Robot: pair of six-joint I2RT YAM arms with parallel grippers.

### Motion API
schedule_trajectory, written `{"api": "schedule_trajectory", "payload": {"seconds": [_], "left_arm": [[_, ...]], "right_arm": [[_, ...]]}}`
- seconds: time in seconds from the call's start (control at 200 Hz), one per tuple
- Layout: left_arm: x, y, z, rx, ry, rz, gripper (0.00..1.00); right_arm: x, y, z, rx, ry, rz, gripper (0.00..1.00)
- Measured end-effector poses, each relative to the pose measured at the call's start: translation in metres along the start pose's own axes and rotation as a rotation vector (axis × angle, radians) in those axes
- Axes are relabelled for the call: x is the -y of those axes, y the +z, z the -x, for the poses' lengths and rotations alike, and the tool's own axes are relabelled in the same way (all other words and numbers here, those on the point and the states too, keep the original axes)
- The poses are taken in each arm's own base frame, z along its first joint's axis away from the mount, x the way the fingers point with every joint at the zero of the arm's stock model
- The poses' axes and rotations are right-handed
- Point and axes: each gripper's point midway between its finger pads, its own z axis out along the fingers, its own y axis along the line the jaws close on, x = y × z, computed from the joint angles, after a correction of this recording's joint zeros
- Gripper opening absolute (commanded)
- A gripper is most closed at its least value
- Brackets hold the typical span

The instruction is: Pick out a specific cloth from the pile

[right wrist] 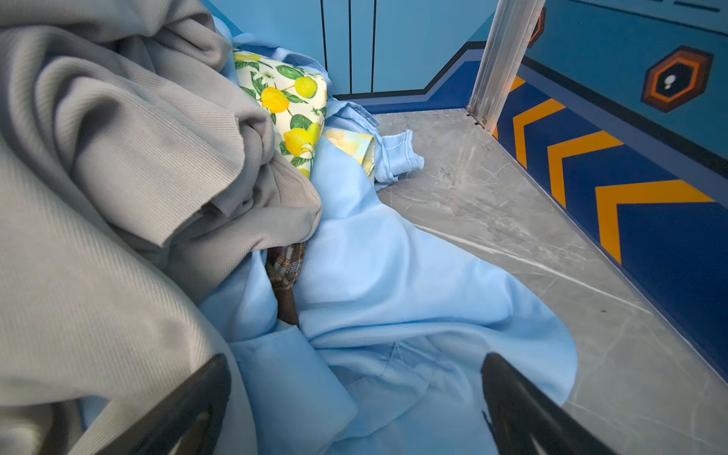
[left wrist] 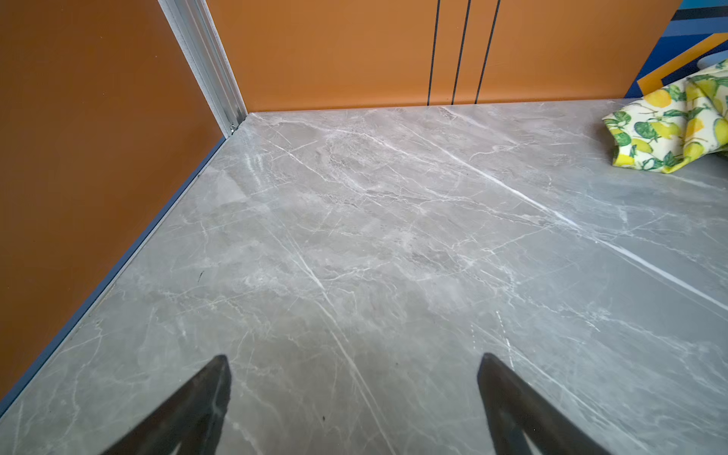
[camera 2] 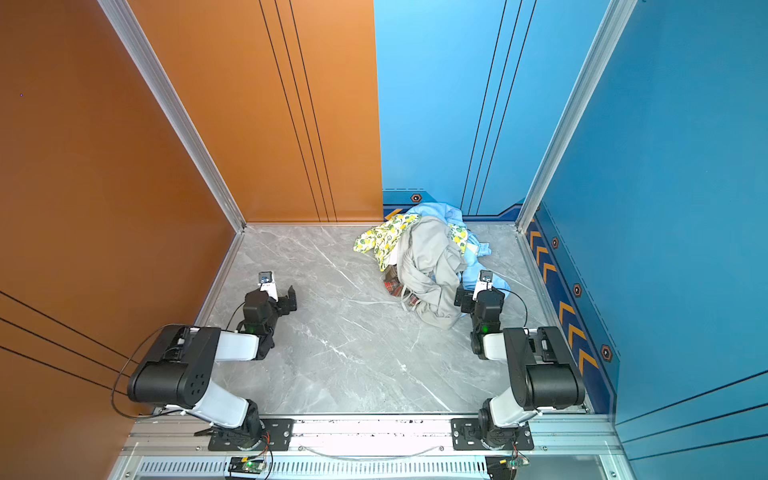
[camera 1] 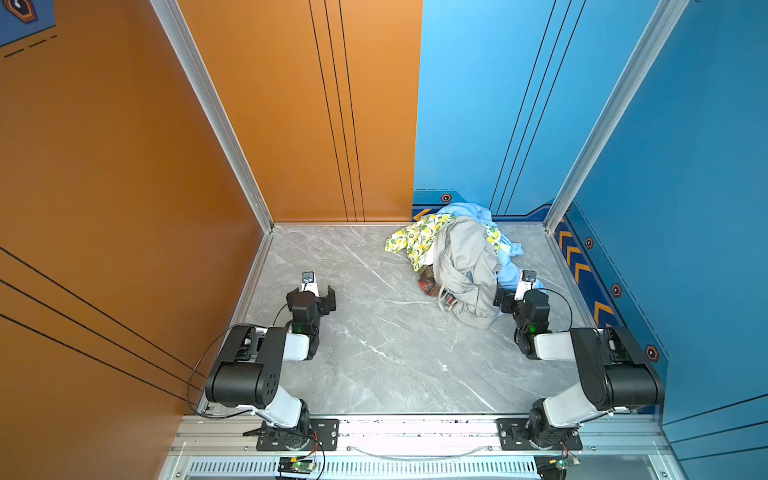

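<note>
Bimanual workcell, seen from above and from both wrists. The left claw [left wrist: 354, 358] is shown released, its two dark fingers spread wide above the bare marble desk [left wrist: 354, 236], with nothing held between them. Only a corner of the lemon-print cloth [left wrist: 669, 126] is seen from this claw, well ahead and off to its right.

The right claw [right wrist: 354, 356] is likewise shown released and empty. It is placed at the right-hand edge of the pile [camera 1: 465, 257], which is heaped toward the far right part of the desk. The light blue garment [right wrist: 394, 275] is spread beneath and ahead of this claw, and the grey garment [right wrist: 118, 157] is bunched just beside its left finger. Whether the fingers touch either fabric cannot be told.

The plaid cloth [camera 1: 430, 286] is mostly buried. In both top views a red-and-brown checked portion is exposed at the near left foot of the pile, on the side of the grey garment away from the right claw, and between the two claws. In the right wrist view a narrow checked strip is also seen just ahead of the right claw, wedged between the grey garment and the light blue folds.
</note>
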Motion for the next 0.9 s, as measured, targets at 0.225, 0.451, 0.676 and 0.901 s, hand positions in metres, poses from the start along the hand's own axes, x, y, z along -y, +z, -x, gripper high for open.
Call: {"api": "schedule_trajectory", "payload": {"seconds": [0.225,0.451,0.676,0.901], "left_arm": [[0.0006,0.0,0.0,0.0,0.0,-0.003,0.98],[0.0006,0.0,0.0,0.0,0.0,-0.003,0.98],[-0.0011,0.0004,-0.0001,-0.001,-0.003,-0.004,0.98],[-0.0011,0.0006,-0.0003,-0.002,-0.003,-0.004,0.98]], "right_arm": [[0.0,0.0,0.0,0.0,0.0,0.0,1.0],[0.0,0.0,0.0,0.0,0.0,0.0,1.0],[0.0,0.0,0.0,0.0,0.0,0.0,1.0],[0.0,0.0,0.0,0.0,0.0,0.0,1.0]]}}
